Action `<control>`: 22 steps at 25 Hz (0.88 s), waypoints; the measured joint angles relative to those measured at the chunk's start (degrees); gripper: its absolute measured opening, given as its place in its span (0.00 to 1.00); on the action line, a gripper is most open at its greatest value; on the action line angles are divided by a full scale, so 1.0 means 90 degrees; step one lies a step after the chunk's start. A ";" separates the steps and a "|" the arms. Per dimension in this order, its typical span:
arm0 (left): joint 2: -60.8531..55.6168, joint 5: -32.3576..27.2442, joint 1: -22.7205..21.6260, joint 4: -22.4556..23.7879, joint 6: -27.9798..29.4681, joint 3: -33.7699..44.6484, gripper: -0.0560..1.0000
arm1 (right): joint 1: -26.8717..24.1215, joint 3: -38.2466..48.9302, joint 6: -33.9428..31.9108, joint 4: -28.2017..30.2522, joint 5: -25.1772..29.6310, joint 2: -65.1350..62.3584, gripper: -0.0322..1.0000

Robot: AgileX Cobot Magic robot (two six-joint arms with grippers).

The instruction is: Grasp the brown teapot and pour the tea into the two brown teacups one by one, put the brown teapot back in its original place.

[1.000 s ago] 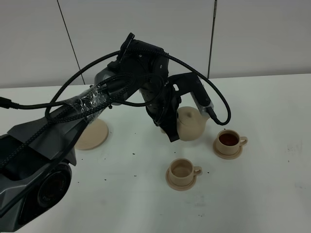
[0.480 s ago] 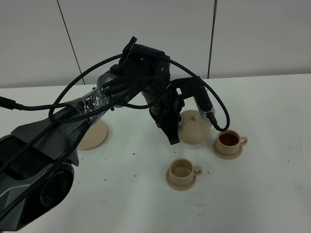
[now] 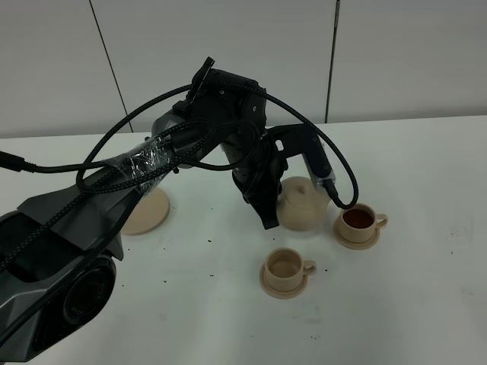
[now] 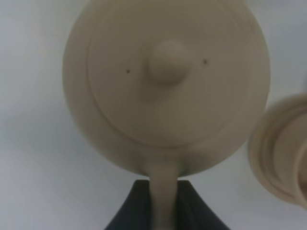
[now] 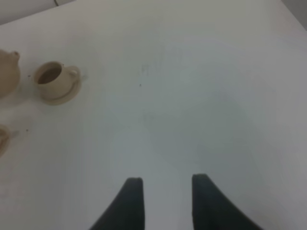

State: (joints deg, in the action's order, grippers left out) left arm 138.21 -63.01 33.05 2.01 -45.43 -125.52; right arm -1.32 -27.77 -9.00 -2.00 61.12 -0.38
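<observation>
The left claw (image 4: 163, 186) is clamped on the loop handle (image 4: 163, 201) of the teapot (image 3: 303, 204), one dark finger on each side of it, as the left arm reaches across the middle of the white table (image 3: 411, 304). The teapot sits upright with its lid (image 4: 168, 62) on, low over the table just beside the far cup (image 3: 359, 227). Whether its base touches the table cannot be told. The far cup holds dark reddish tea (image 3: 357, 219) and stands on its small saucer. The near cup (image 3: 286, 268), also on a saucer, shows a pale inside and stands a little in front of the teapot. The big saucer (image 3: 146, 213) lies well apart to the left, partly behind the arm. The right claw (image 5: 163, 184) hangs over bare table, its fingers parted with nothing between them.
</observation>
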 joint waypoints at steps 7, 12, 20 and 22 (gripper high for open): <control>-0.0310 -0.0521 -0.0149 -0.0007 0.0101 0.0000 0.21 | 0.0000 0.0000 0.0000 0.0000 0.0000 0.0000 0.26; -0.0691 -0.0561 -0.0247 0.0043 0.0148 0.0000 0.21 | 0.0000 0.0000 0.0000 0.0000 0.0000 0.0000 0.26; -0.0925 -0.0563 -0.0254 0.0172 0.0186 0.0081 0.21 | 0.0000 0.0000 0.0000 0.0000 0.0000 0.0000 0.26; -0.1052 -0.0563 -0.0254 0.0211 0.0161 0.0333 0.21 | 0.0000 0.0000 0.0000 0.0000 0.0000 0.0000 0.26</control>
State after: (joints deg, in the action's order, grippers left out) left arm 128.75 -68.07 30.76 3.91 -43.98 -122.52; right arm -1.32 -27.77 -9.00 -2.00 61.12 -0.38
